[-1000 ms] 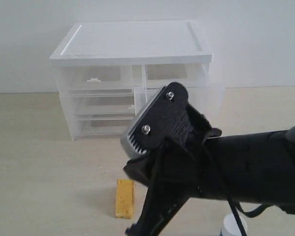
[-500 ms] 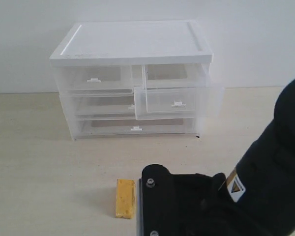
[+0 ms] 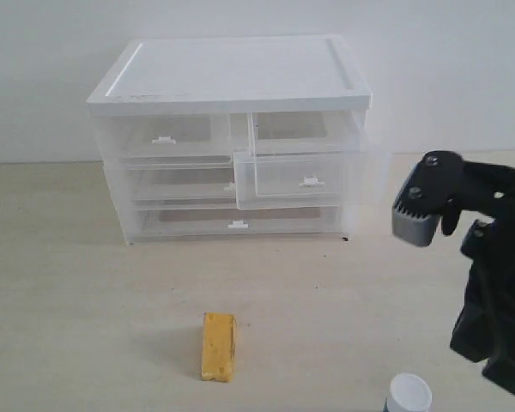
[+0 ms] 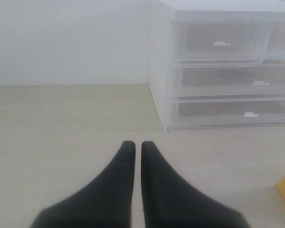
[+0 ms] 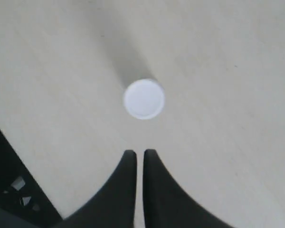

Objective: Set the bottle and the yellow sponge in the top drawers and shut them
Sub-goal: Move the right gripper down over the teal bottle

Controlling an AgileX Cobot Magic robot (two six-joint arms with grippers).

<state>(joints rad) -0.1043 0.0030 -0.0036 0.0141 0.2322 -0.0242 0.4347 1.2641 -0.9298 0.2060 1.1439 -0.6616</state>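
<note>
Only marks: small pale shapes on the black arm part in a corner of the right wrist view, too blurred to read.

White-topped translucent plastic cabinet [image 3: 232,73] stands at the back of the pale wood-look worktop [image 3: 86,300], by a white wall. Small clear plastic top right drawer [image 3: 300,176] w/ white tab handle is pulled out. Top left drawer [image 3: 167,137] is shut. Rectangular yellow sponge [image 3: 218,346] lies flat in front of the cabinet, well apart from it. Small bottle w/ round white cap [image 3: 408,395] stands upright at the front edge of the exterior view, right of the sponge. Only the cap shows.

Vs half a sec ago: black right arm [image 3: 493,283] filled the lower right of the exterior view, just beside the sponge. Now it's at the right edge and the cap shows again. Sponge, cabinet & open drawer unchanged.

Right hand [image 5: 136,153]: closed, empty, above the worktop, w/ the cap just beyond its tips. Left hand [image 4: 134,143]: closed, empty, over the worktop left of the cabinet's front corner.

Room: open worktop between sponge & cabinet front, between sponge & bottle, and left of the sponge.
</note>
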